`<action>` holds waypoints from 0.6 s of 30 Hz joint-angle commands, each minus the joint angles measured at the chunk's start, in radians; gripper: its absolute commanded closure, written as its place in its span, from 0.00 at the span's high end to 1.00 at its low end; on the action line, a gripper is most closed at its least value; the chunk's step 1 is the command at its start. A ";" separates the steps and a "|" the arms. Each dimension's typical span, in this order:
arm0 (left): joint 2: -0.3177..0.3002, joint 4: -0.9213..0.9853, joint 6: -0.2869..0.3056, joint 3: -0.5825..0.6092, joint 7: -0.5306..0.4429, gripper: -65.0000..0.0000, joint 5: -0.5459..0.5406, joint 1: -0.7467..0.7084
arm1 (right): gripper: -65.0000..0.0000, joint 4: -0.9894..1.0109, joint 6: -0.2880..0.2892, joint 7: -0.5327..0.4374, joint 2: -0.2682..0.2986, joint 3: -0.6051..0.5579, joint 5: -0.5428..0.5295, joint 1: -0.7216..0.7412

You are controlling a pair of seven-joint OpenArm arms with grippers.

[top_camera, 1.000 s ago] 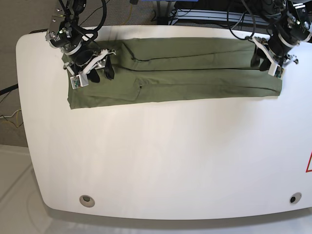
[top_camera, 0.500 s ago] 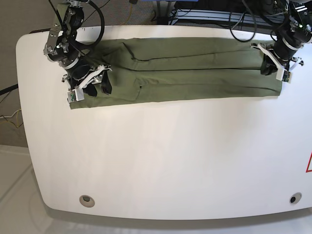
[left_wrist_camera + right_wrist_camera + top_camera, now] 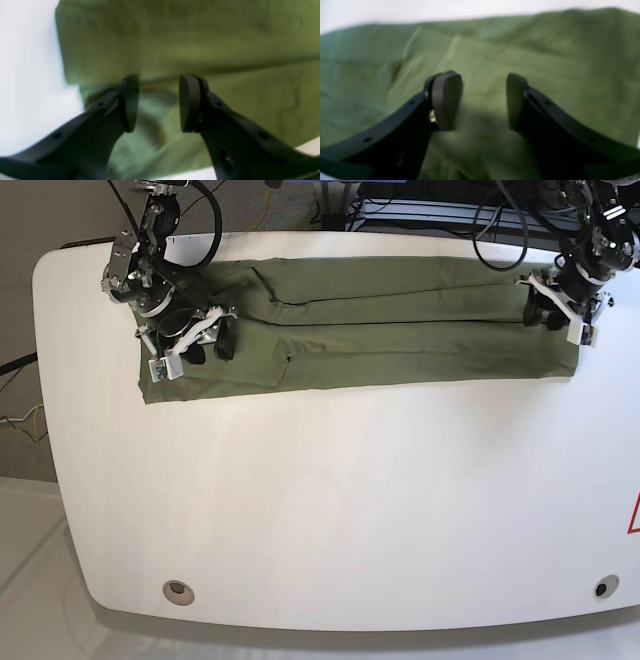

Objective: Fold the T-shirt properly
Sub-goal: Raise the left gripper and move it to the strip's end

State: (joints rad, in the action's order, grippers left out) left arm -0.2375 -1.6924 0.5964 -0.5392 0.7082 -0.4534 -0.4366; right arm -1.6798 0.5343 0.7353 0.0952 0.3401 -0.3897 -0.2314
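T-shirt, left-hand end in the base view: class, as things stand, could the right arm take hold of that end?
Probably yes. The right gripper hangs just over that end of the T-shirt with its fingers apart, and only cloth shows between them. Nothing else lies on the table nearby.

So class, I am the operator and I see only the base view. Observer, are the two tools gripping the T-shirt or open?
Observer: In the left wrist view the left tool stands open, with a clear gap between its pads and no cloth pinched.
Operator: And the other one?
Observer: The right wrist view shows the right tool open too, with the T-shirt lying below the gap.
Operator: What lies under the left tool?
Observer: The shirt's end; a folded layer edge runs across just beyond the pads, and the white table shows beside it.
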 commanded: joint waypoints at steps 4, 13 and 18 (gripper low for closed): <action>-0.005 -0.017 0.005 -0.006 -0.029 0.38 -0.008 -0.002 | 0.48 -0.007 0.005 -0.020 0.008 0.002 -0.018 0.003; 0.020 0.018 0.006 0.000 -0.020 0.38 0.008 0.014 | 0.49 -0.008 0.007 -0.010 0.008 0.002 -0.026 0.003; 0.009 0.121 0.014 0.012 -0.021 0.31 0.026 0.044 | 0.48 0.004 0.007 -0.010 0.010 0.007 -0.023 0.010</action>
State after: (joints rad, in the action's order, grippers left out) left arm -0.2111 -1.5921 0.6106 -0.5247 0.6746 -0.4416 -0.4042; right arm -1.6646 0.5350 0.7414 0.0971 0.3416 -0.3965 -0.2310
